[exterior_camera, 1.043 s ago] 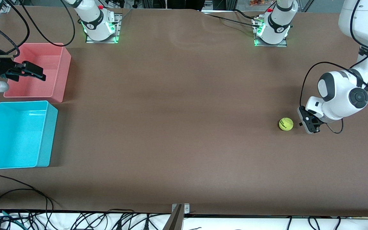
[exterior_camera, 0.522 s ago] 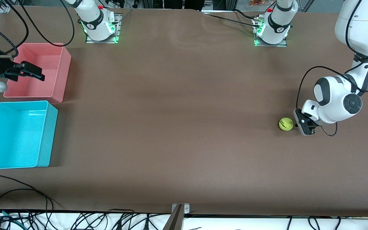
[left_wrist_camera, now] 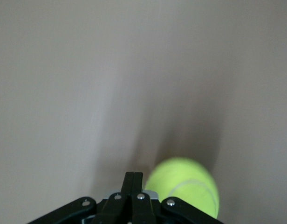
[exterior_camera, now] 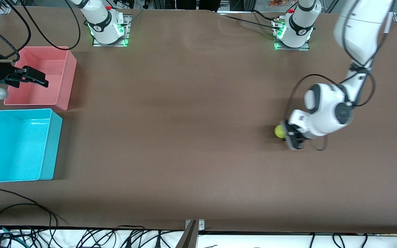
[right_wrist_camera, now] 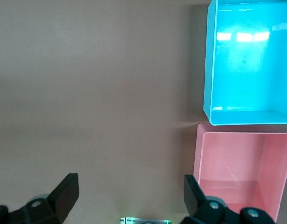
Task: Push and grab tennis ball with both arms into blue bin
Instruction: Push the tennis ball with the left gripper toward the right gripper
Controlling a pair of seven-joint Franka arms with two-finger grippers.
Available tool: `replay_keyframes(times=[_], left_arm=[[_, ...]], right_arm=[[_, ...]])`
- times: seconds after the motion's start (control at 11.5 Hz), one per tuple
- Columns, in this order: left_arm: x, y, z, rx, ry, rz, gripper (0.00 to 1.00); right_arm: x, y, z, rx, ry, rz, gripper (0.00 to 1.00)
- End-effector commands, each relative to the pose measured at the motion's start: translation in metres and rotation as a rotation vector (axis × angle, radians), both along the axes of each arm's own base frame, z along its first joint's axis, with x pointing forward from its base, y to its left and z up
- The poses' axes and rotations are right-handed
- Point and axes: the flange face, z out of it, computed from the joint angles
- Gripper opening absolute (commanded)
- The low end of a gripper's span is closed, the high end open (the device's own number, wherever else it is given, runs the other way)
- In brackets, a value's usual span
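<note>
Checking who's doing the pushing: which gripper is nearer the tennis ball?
Left. The left gripper touches the tennis ball; the right gripper waits over the pink bin.

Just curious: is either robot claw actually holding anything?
Nothing held. The shut left gripper only presses beside the fuzzy yellow-green tennis ball; the open right gripper hangs over the pink plastic tub.

Lighting: even, overhead, bright. Tabletop [exterior_camera: 191,113]: soft shadows beside the bins. Blue bin [right_wrist_camera: 248,60]: white glare on floor. Left arm [exterior_camera: 326,110] and tennis ball [left_wrist_camera: 187,186]: motion-blurred, streaked.
</note>
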Motion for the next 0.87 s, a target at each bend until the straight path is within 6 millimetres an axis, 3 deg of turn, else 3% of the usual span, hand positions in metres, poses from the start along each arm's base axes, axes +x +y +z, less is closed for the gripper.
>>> replay_keyframes(times=[0.0, 0.43, 0.7, 0.78], left_arm=[[0.008, -0.022, 0.008, 0.012, 0.003, 0.061, 0.05], [0.009, -0.009, 0.01, 0.013, 0.015, 0.041, 0.07], [0.009, -0.005, 0.012, 0.014, 0.015, 0.046, 0.08], [0.009, -0.006, 0.012, 0.014, 0.016, 0.045, 0.08]], right_arm=[[0.002, -0.001, 0.006, 0.02, -0.009, 0.002, 1.0], [0.003, -0.006, 0.005, 0.018, -0.01, -0.004, 1.0], [0.023, -0.003, -0.028, 0.015, 0.014, -0.011, 1.0], [0.023, -0.003, -0.028, 0.006, 0.009, -0.006, 1.0]])
